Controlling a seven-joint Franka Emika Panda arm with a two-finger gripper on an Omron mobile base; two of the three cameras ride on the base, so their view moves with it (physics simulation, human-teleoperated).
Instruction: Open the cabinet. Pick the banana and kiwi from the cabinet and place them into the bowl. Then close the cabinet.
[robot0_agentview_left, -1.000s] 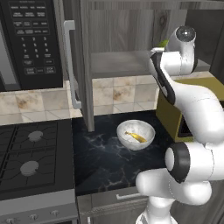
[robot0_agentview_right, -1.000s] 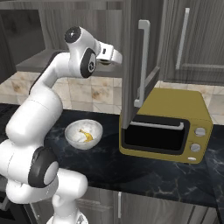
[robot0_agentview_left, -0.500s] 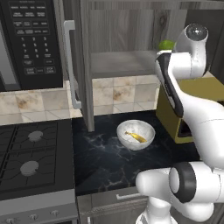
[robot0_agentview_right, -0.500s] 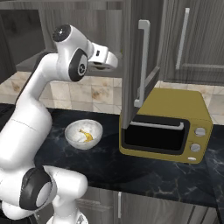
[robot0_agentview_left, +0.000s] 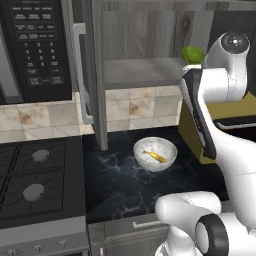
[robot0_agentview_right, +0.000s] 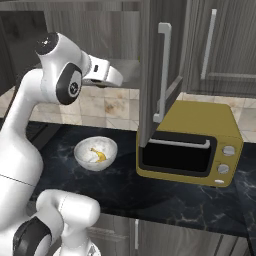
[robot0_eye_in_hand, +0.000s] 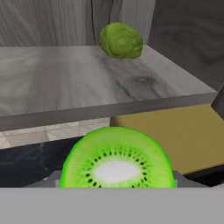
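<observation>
The kiwi (robot0_eye_in_hand: 117, 158) sits clamped in the gripper (robot0_agentview_right: 114, 76), cut face toward the hand camera, up at shelf (robot0_eye_in_hand: 65, 83) height just outside the open cabinet (robot0_agentview_left: 95, 75). The bowl (robot0_agentview_left: 155, 154), already holding the banana (robot0_agentview_left: 155, 157), lies well below on the surface (robot0_agentview_left: 120, 185), so the carry is mostly downward.

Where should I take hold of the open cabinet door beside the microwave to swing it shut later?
Take the long silver bar handle near its middle, coming from the microwave side, with the fingers closing across the bar. It stands upright and clear of the door face turned that way, which leaves room behind it. The held kiwi must go first.
</observation>
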